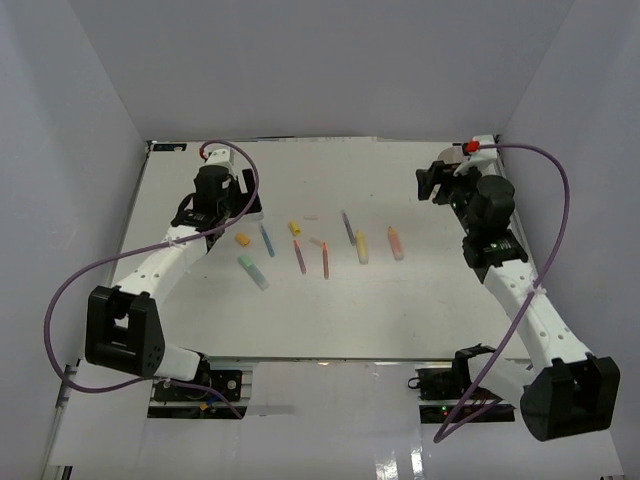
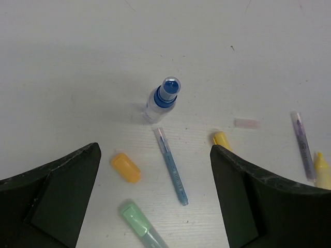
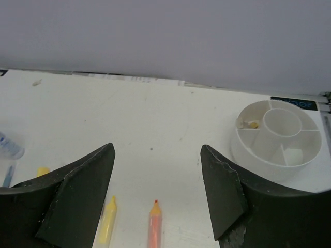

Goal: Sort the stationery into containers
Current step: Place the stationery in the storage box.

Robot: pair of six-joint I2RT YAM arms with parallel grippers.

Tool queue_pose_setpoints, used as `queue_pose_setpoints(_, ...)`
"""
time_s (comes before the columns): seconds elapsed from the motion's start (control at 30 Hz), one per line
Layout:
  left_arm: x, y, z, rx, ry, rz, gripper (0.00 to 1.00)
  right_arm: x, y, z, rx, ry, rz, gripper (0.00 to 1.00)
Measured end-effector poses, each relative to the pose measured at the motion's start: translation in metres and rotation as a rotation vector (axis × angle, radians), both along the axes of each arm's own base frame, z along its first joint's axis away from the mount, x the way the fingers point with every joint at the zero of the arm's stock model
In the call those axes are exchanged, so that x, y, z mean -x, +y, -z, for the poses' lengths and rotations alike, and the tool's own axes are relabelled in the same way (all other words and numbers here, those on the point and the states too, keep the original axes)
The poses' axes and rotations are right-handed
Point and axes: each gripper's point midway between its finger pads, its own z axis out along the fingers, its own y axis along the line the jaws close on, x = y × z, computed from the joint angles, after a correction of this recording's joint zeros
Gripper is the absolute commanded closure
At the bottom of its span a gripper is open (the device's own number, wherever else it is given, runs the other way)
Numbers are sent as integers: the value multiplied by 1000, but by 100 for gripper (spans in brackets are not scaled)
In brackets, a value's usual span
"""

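Note:
Stationery lies in a loose row mid-table. Under my open left gripper (image 2: 155, 150) are a blue pen (image 2: 172, 168), an orange eraser (image 2: 125, 167) and a green highlighter (image 2: 138, 222). A blue-capped clear bottle (image 2: 163, 101) stands just beyond them. The round white divided container (image 3: 248, 155) sits at the right of the right wrist view, with a small yellow piece (image 3: 252, 124) in one compartment. My right gripper (image 3: 156, 150) is open and empty, left of the container. A yellow highlighter (image 3: 108, 219) and an orange highlighter (image 3: 155, 225) lie below it.
From above, the left gripper (image 1: 240, 205) hangs at the row's left end and the right gripper (image 1: 430, 183) at the back right. Between them lie a pink pen (image 1: 299, 257), an orange pen (image 1: 325, 260) and a purple pen (image 1: 347, 226). White walls enclose the table.

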Motion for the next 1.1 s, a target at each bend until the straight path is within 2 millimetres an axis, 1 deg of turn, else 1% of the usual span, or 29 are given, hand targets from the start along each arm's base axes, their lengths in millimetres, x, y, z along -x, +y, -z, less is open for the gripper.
queue_pose_setpoints(0.07, -5, -4, 6, 10, 3, 6, 2, 20, 5, 16, -11, 11, -48, 26)
queue_pose_setpoints(0.17, -15, -8, 20, 16, 0, 8, 5, 43, 13, 32, -39, 2, -115, 25)
queue_pose_setpoints(0.27, -21, -10, 38, 14, 0, 7, 9, 59, 20, 43, -57, 0, -168, 25)
queue_pose_setpoints(0.33, -22, -10, 50, 13, 0, 7, 10, 65, 23, 44, -69, -7, -194, 24)
queue_pose_setpoints(0.4, -22, -9, 61, 11, -1, 5, 11, 69, 26, 44, -76, -18, -213, 24)
queue_pose_setpoints(0.5, -24, -9, 69, 7, -21, 4, 11, 74, 29, 43, -82, -27, -235, 23)
queue_pose_setpoints(0.7, -30, -11, 76, -5, -80, 18, 12, 79, 31, 39, -92, -45, -255, 22)
queue_pose_setpoints(0.93, -41, -21, 87, -34, -109, 58, 17, 82, 31, 36, -93, -60, -258, 22)
queue_pose_setpoints(1.1, -45, -22, 95, -48, -116, 66, 20, 83, 31, 35, -92, -63, -259, 22)
